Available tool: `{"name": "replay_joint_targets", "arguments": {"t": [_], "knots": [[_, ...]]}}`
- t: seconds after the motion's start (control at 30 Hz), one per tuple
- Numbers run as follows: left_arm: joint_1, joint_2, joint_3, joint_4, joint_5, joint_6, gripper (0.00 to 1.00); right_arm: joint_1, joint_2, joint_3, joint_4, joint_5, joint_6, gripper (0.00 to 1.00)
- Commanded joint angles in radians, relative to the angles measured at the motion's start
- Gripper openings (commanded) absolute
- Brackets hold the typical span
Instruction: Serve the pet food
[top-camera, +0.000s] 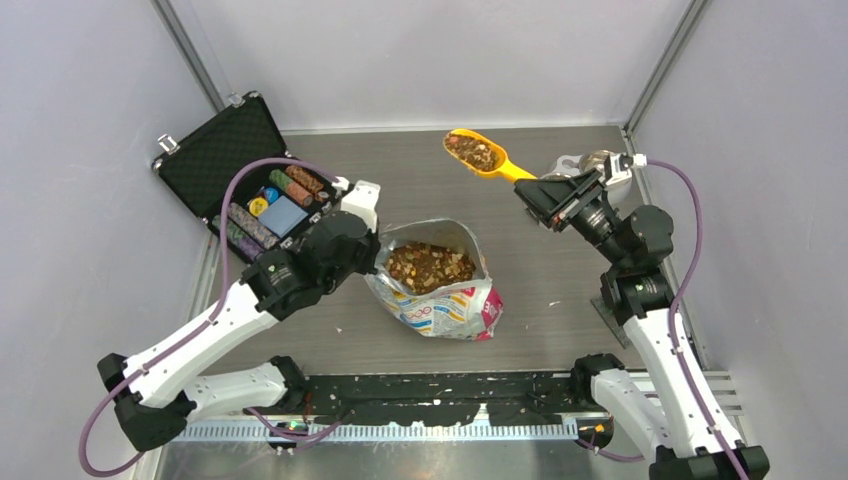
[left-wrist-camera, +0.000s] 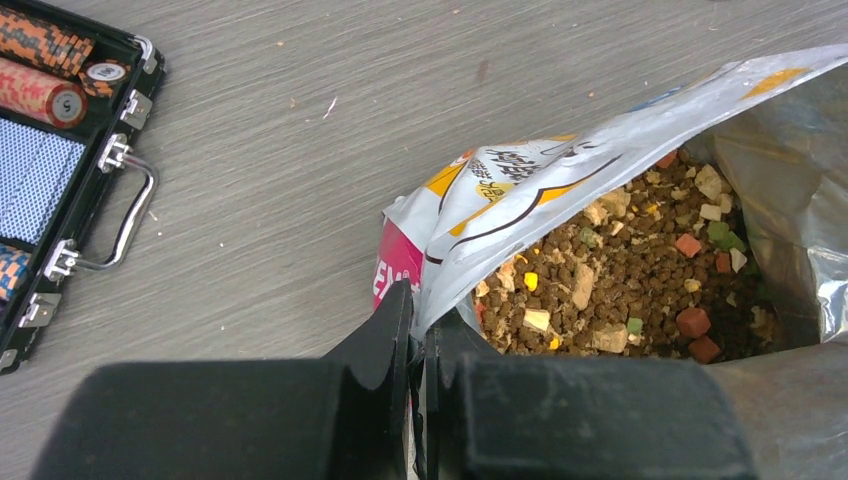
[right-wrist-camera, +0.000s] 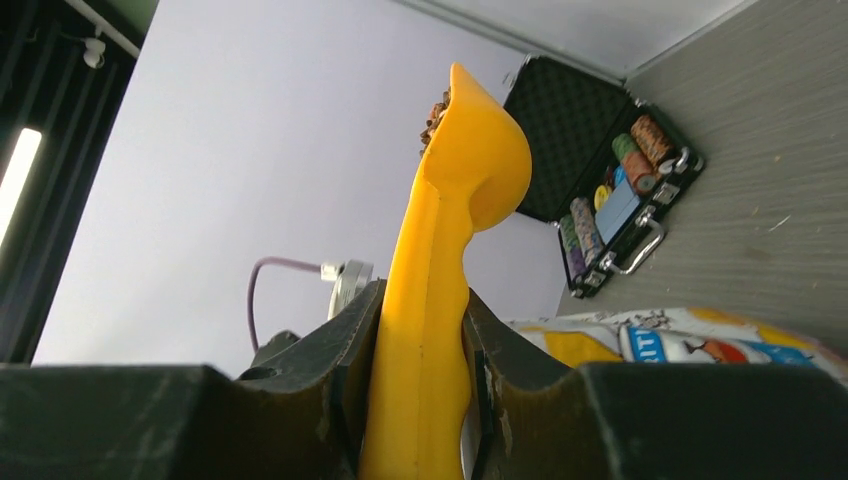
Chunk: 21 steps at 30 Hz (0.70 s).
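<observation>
R tool (right-wrist-camera: 420, 310) holds scoop (top-camera: 506, 168) of pet food (top-camera: 472, 150); L tool (left-wrist-camera: 421, 322) pinches bag (top-camera: 450, 305).

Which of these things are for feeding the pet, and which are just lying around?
For the job:
- pet food, in the bag and in the yellow scoop
- right end effector, gripping the scoop's handle
- left end effector, pinching the bag's rim

Just lying about:
- black case, open
- poker chips inside it
</observation>
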Motion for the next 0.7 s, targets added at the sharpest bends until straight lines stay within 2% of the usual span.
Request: {"name": "replay_joint_targets", "arguments": {"t": [0.0,0.13,0.23,0.5,0.67], "knots": [[0.015,-0.090,0.010,0.167,-0.037,0.028,0.00,-0.105,0.031,-0.016,0.192,-0.091,0.054,0.05],[0.015,-0.100,-0.010,0.169,-0.032,0.031,0.00,-0.221,0.067,-0.068,0.314,-0.165,0.126,0.05],[0.015,-0.098,-0.017,0.170,-0.033,0.030,0.00,-0.298,0.102,-0.121,0.470,-0.233,0.214,0.05],[0.015,-0.080,-0.019,0.176,-0.037,0.040,0.00,-0.530,0.128,-0.176,0.563,-0.337,0.235,0.05],[0.015,-0.069,-0.023,0.185,-0.040,0.050,0.00,-0.632,0.165,-0.231,0.679,-0.393,0.289,0.05]]}}
